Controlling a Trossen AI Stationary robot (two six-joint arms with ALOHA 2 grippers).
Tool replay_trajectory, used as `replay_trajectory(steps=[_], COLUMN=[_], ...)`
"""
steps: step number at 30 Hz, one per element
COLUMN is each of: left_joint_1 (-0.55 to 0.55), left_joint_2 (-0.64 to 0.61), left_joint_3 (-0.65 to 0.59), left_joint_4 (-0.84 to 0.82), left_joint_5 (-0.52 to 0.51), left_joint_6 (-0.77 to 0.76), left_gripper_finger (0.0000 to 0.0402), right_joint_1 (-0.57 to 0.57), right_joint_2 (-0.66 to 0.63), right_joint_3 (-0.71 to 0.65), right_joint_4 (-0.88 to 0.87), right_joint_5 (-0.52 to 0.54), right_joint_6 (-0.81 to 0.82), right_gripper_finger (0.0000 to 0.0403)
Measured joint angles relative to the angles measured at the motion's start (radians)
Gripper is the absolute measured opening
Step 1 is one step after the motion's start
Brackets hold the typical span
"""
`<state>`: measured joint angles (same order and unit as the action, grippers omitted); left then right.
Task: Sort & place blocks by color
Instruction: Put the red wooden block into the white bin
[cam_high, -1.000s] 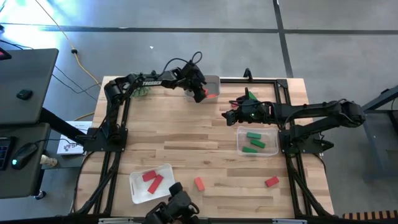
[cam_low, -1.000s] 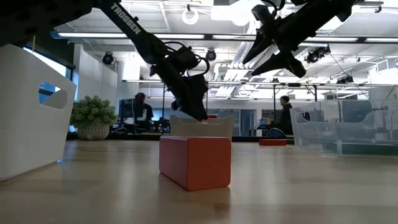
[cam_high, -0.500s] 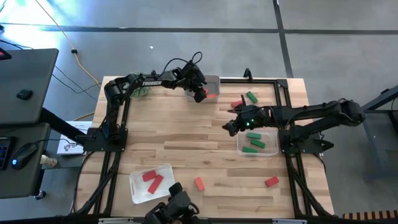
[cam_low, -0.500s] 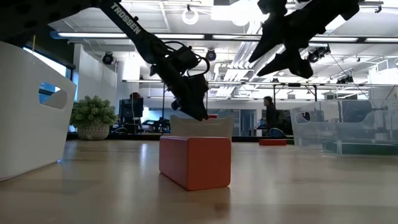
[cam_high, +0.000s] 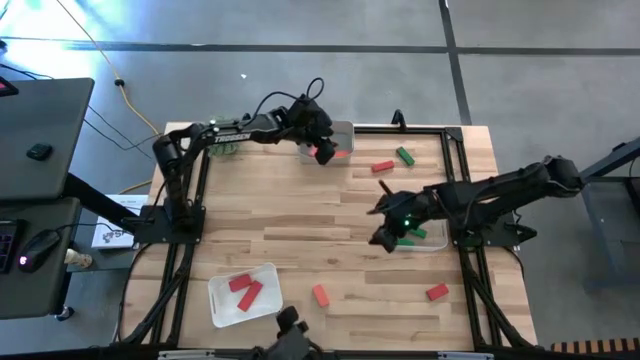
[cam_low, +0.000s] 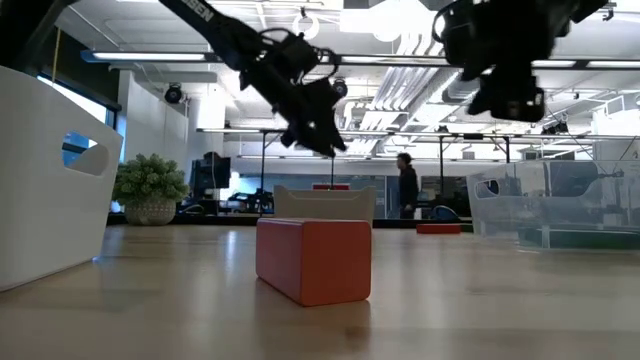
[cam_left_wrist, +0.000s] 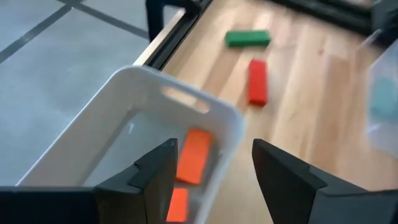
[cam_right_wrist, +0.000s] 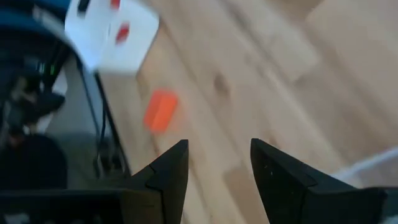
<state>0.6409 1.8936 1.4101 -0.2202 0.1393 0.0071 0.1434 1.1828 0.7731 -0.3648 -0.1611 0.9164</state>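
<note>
My left gripper (cam_high: 320, 143) (cam_left_wrist: 214, 180) hangs open and empty over the white tray (cam_high: 343, 129) at the table's far edge. Two orange blocks (cam_left_wrist: 193, 155) lie in that tray. Just right of the tray, a red block (cam_high: 382, 166) and a green block (cam_high: 404, 155) lie flat on the wood. My right gripper (cam_high: 383, 236) (cam_right_wrist: 217, 171) hovers open and empty at the left rim of the clear tray (cam_high: 432, 243), which holds green blocks (cam_high: 417, 232). An orange block (cam_high: 320, 295) (cam_low: 313, 258) and a red block (cam_high: 437, 292) rest near the table's near edge.
A second white tray (cam_high: 225, 310) holding red blocks (cam_high: 243, 289) sits at the near left. A spiky green plant ball (cam_low: 150, 183) stands at the far left corner. Bare wood lies between the trays in the table's middle. A person (cam_low: 407, 190) walks in the room behind.
My right gripper has swung from beside the red and green blocks at the far side toward the near edge, ending at the clear tray's left rim. My left gripper has risen from the white tray's rim to well above it. No block has moved.
</note>
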Motion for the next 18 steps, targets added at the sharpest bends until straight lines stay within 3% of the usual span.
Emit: replay_trajectory(steps=[9, 18], left_joint_1=[-0.108, -0.230], left_joint_2=[-0.094, -0.154], left_joint_3=[0.000, 0.000], left_joint_4=[-0.078, -0.208], left_joint_5=[0.001, 0.000], left_joint_6=[-0.060, -0.150], left_gripper_finger=[0.0196, 0.0196], right_joint_1=[0.108, 0.259], right_joint_2=[0.000, 0.000], right_joint_3=[0.000, 0.000], right_joint_4=[-0.156, -0.295], right_joint_5=[-0.131, -0.143], right_joint_6=[-0.076, -0.192], right_gripper_finger=[0.0161, 0.0161])
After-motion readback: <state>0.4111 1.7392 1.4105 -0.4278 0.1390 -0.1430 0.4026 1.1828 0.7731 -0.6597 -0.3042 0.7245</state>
